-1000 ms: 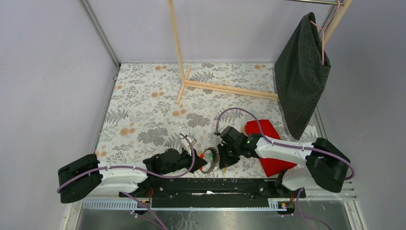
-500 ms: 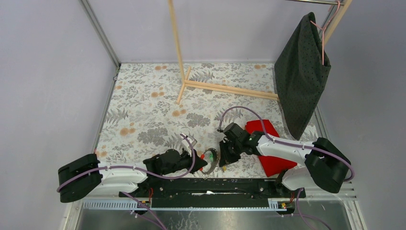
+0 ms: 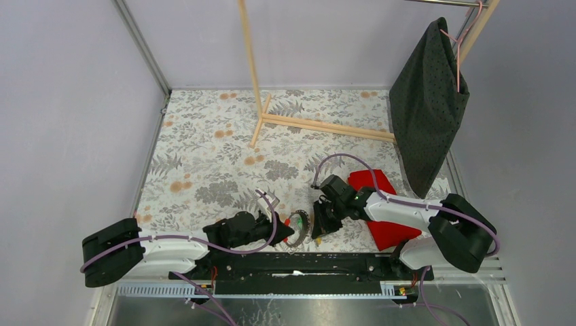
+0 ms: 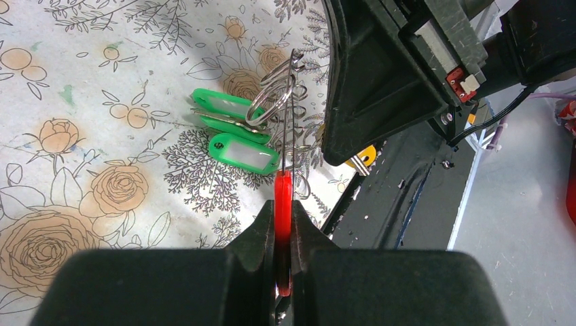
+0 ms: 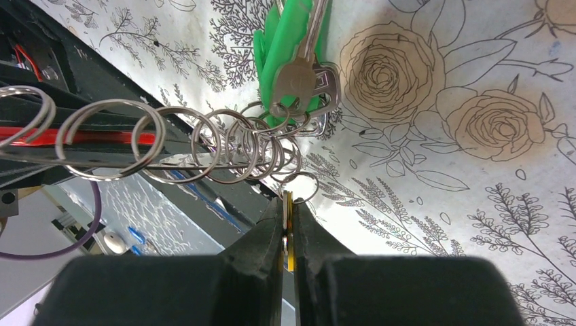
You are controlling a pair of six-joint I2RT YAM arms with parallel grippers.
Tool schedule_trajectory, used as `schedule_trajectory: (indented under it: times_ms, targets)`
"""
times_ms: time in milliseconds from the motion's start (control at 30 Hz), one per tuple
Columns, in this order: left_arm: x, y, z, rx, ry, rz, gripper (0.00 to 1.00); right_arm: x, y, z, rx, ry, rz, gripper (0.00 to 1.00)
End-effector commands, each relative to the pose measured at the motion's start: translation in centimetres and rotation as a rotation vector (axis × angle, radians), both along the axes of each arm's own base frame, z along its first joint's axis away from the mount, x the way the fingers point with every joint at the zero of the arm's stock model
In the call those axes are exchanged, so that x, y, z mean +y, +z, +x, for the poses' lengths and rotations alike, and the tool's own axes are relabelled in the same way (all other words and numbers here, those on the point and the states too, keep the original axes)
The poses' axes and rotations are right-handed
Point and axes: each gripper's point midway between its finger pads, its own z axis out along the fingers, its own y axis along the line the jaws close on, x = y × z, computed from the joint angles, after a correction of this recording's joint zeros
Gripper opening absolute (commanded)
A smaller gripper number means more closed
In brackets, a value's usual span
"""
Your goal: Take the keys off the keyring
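The keyring (image 3: 297,223) stands on edge between my two grippers near the table's front edge. My left gripper (image 3: 288,232) is shut on its red stretch (image 4: 282,197); the left wrist view (image 4: 283,221) shows the thin ring (image 4: 293,102) rising from the jaws. Two green tags (image 4: 243,152) and several small silver rings (image 5: 224,146) hang on it. My right gripper (image 3: 318,229) is shut on the yellow key (image 5: 288,234), which hangs from a small ring. The yellow key (image 4: 362,157) also shows under the right gripper. A silver key (image 5: 299,81) lies by the green tags (image 5: 289,34).
A red cloth (image 3: 380,204) lies under the right arm. A wooden rack (image 3: 326,125) stands at the back, with a dark garment (image 3: 428,102) hanging at the right. A black rail (image 3: 299,265) runs along the near edge, just under the grippers.
My right wrist has turned slightly in place, still shut on the yellow key. The left arm and the keyring have stayed put.
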Motion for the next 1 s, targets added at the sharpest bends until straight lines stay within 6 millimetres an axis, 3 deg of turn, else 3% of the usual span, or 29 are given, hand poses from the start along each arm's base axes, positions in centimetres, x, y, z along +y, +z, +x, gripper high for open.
schedule_trajectory:
  times_ms: [0,967]
  targets:
    - [1.19,-1.84,-0.13,-0.013,0.002,0.077,0.00,0.20,0.07,-0.13,0.023,-0.007,0.023,0.00]
    - [1.99,-1.29,0.00,0.009,0.058,0.021,0.00,-0.66,-0.65,-0.80,0.040,-0.008,0.015,0.00]
